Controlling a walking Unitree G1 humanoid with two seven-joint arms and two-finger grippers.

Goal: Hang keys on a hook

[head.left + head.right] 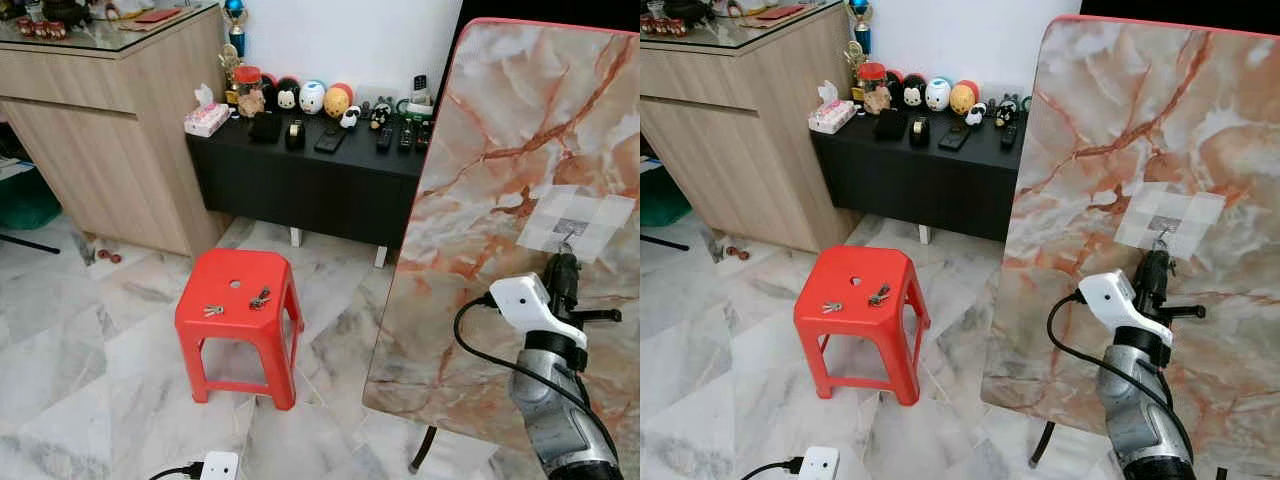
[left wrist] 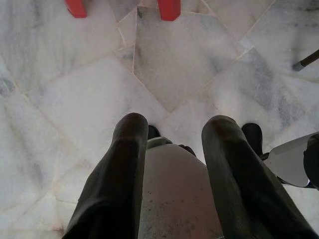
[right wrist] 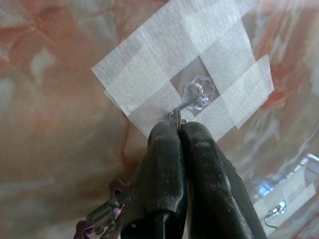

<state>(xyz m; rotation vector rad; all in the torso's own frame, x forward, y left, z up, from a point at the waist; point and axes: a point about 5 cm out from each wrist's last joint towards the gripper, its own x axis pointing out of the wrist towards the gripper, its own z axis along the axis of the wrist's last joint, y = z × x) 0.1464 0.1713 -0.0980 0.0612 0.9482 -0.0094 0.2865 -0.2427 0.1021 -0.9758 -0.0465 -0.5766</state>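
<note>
A marble-patterned board [image 1: 500, 200] stands upright on my right, with a clear hook [image 3: 198, 94] taped to it under a white tape patch [image 1: 577, 222]. My right gripper [image 3: 178, 127] is raised to the board just under the hook, shut on a metal key ring [image 3: 176, 115] that touches the hook's wire. Part of the key bunch [image 3: 99, 218] dangles beside the fingers. Two more key sets [image 1: 213, 310] [image 1: 260, 298] lie on the red plastic stool [image 1: 215, 335]. My left gripper [image 2: 175, 122] hangs over the floor, open and holding nothing.
A low black cabinet [image 1: 300, 185] with figurines and remotes stands against the back wall, beside a wooden counter [image 1: 100, 150]. The white camera housing on my left arm is above the marble floor. The board's black leg [image 1: 422, 450] reaches the floor. A second taped hook [image 3: 274, 211] sits lower on the board.
</note>
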